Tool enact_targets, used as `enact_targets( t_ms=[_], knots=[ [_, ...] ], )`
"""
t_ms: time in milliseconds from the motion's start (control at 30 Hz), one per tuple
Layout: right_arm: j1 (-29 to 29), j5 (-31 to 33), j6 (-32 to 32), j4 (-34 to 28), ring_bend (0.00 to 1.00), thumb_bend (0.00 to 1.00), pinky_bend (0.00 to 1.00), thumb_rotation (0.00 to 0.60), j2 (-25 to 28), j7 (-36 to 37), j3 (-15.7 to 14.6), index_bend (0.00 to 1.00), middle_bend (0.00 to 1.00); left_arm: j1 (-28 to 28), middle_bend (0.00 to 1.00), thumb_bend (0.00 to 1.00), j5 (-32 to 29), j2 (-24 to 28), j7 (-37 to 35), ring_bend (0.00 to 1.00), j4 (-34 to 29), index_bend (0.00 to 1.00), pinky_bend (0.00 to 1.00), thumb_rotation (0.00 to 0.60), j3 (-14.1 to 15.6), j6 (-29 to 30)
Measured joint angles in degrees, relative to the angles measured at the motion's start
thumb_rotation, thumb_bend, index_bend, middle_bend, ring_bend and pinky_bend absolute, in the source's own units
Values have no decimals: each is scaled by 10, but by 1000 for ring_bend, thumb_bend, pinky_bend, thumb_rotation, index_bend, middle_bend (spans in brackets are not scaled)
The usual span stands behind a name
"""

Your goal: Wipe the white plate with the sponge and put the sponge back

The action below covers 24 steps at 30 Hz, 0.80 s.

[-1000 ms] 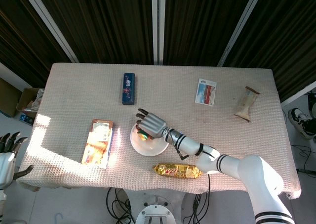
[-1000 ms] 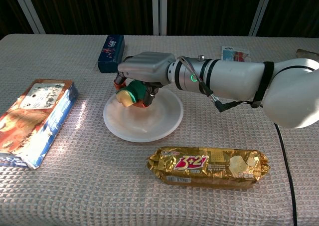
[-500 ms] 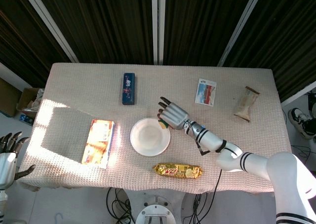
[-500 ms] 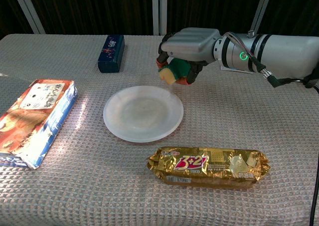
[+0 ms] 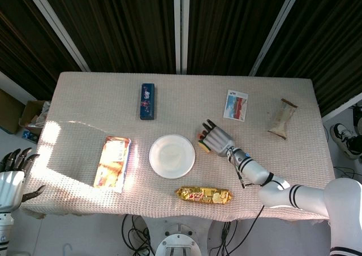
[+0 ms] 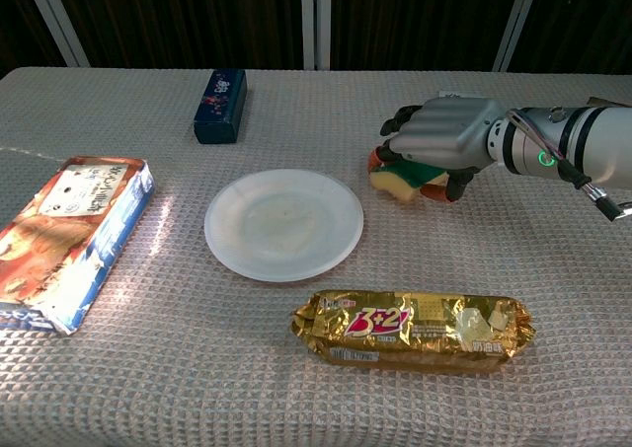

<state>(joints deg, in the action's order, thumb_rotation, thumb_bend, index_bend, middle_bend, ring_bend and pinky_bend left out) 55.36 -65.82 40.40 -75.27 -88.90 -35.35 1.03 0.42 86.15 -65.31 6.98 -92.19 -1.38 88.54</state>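
The white plate (image 5: 172, 155) (image 6: 284, 223) lies bare at the middle of the table. To its right, my right hand (image 5: 216, 138) (image 6: 441, 141) holds a sponge (image 6: 400, 179) (image 5: 203, 143) of yellow and green, low down at the cloth with the fingers curled over it. The sponge touches the cloth. My left hand (image 5: 12, 176) hangs off the table's left edge in the head view, fingers spread, holding nothing.
A gold biscuit pack (image 6: 412, 331) lies in front of the plate. An orange box (image 6: 67, 232) lies to the left, a dark blue box (image 6: 221, 105) behind the plate. A small card packet (image 5: 236, 105) and a beige wrapper (image 5: 282, 118) lie at the back right.
My right hand lifted the sponge off the plate, carried it right across the plate's far rim, and lowered it to the cloth beside the plate. The left hand barely moved.
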Motion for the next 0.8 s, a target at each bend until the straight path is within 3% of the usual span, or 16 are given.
enact_targets(
  t_ms=[133, 433, 667, 800],
  knots=[
    [-10, 23, 25, -42, 0, 138, 0, 600, 12, -25, -2, 0, 0, -3, 119, 0, 1, 1, 0, 85, -1, 215, 116, 600, -1, -2],
    [-95, 7, 182, -161, 0, 121, 0, 600, 105, 8, -3, 0, 59, -11, 119, 0, -1, 3, -3, 85, -3, 215, 117, 600, -7, -6],
    [-238, -41, 375, -240, 0, 130, 0, 600, 196, 72, -25, 0, 74, -17, 119, 0, -3, 2, 5, 85, -5, 216, 116, 600, -13, -6],
    [-319, -72, 454, -271, 0, 132, 0, 600, 234, 128, -45, 0, 76, -21, 118, 0, -5, -1, 15, 85, -11, 215, 117, 600, -15, -9]
  ],
)
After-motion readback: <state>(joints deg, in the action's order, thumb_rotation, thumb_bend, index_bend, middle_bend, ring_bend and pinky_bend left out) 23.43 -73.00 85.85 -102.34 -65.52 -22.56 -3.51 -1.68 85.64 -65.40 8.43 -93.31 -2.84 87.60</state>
